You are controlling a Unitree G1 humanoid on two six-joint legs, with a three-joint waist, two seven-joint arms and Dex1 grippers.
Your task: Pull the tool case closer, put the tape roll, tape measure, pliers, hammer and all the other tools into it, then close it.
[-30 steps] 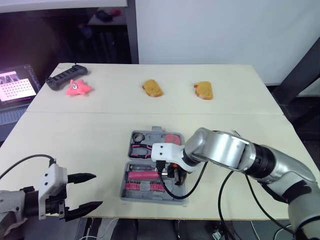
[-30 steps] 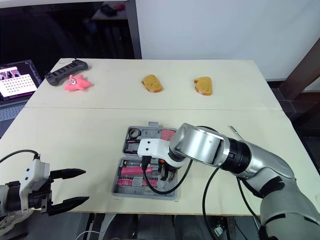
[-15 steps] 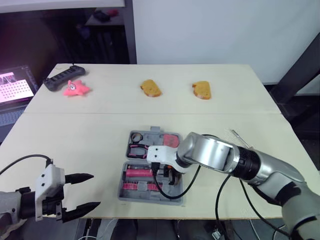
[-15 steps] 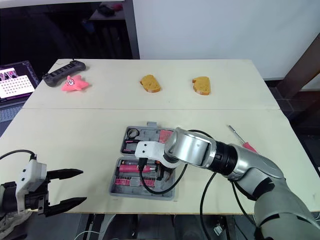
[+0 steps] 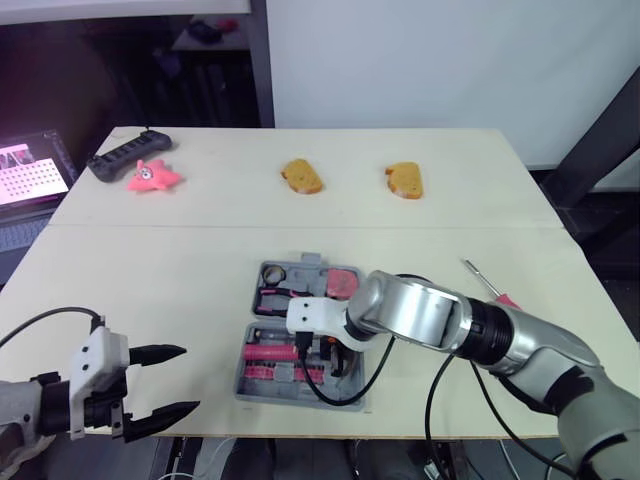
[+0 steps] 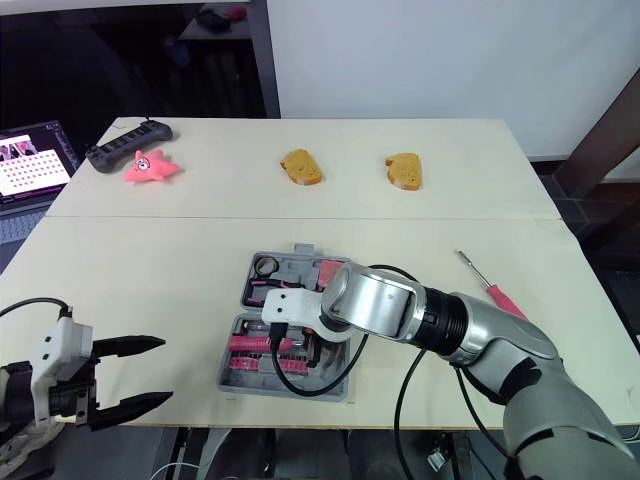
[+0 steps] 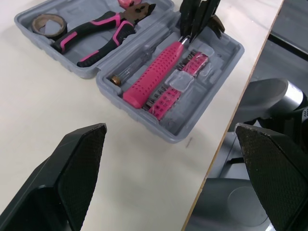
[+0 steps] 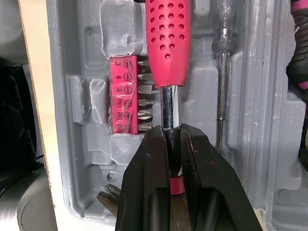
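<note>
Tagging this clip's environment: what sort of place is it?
Probably a robotics test lab, not a workshop: a plain table holds unrelated props, a tool case, bread slices and a pink toy, with a screen showing a grid beside it.

The pink bit holder (image 8: 124,96) in the tool case (image 8: 269,144) carries the markings 3, 4, 6 and PH1.

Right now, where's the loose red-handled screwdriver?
In the head views the screwdriver lies flat on the table, on the robot's right of the open tool case and apart from it, toward the table's right edge.
</note>
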